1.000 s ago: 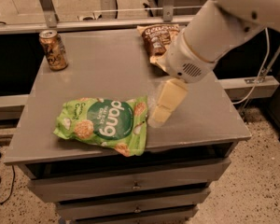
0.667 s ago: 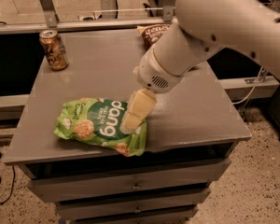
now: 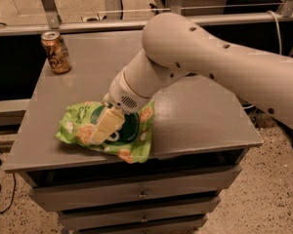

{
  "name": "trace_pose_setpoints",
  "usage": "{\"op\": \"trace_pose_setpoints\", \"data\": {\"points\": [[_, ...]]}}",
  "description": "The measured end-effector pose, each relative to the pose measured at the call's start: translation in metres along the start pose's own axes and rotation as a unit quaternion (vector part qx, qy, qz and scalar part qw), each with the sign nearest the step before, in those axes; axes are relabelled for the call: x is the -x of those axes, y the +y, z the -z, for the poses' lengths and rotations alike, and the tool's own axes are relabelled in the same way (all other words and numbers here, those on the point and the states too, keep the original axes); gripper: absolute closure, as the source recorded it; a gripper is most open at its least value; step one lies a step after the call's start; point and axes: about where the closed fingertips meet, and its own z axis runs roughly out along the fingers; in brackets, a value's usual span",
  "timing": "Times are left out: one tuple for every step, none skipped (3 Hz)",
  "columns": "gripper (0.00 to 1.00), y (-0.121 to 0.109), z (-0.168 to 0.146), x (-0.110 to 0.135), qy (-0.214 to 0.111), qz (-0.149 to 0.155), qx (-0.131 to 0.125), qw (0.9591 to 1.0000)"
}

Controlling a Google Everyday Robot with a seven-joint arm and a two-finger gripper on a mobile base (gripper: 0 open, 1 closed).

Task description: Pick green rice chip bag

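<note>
Where the hand [image 3: 105, 127] overlaps the green rice chip bag [image 3: 77, 125], grip unclear.

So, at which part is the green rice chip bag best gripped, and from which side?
Probably from above, pinching across its puffed middle: the green rice chip bag lies flat on the cabinet top, so its edges offer little to catch. The gripper hangs right over that middle.
</note>
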Motion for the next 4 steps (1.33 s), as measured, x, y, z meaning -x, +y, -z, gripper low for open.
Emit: {"op": "trace_pose_setpoints", "data": {"points": [[0.47,0.004,-0.011,0.004,-0.002,-0.007,0.015,0.9999],[0.7,-0.001,0.003,0.01,-0.013,-0.007,0.007,0.9999],[0.94,-0.018,0.044,0.019,-0.043,0.002,-0.015,0.999],[1.0,-0.041,0.091,0.026,-0.084,0.014,-0.039,0.9956]]}}
